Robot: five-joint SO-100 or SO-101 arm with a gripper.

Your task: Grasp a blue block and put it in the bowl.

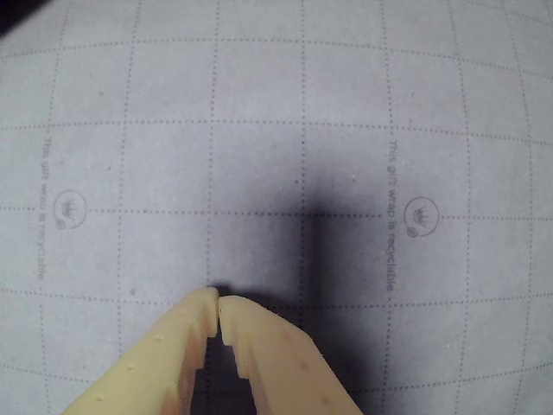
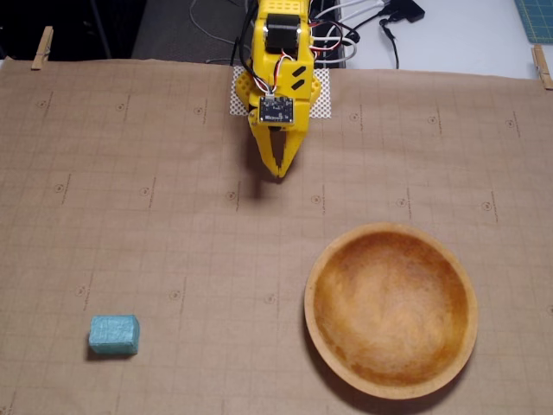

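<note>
The blue block (image 2: 114, 335) lies on the brown paper at the lower left of the fixed view, far from the arm. The wooden bowl (image 2: 320, 324) sits at the lower right, empty. My yellow gripper (image 2: 280, 171) hangs at the top centre, near the arm's base, its two fingers closed together with nothing between them. In the wrist view the gripper (image 1: 217, 303) enters from the bottom, tips touching, over bare gridded paper; neither block nor bowl shows there.
Gridded brown wrapping paper (image 2: 173, 216) covers the table, held by clothespins (image 2: 41, 47) at the back corners. Cables (image 2: 363, 30) and a checkered pad (image 2: 321, 102) lie behind the arm's base.
</note>
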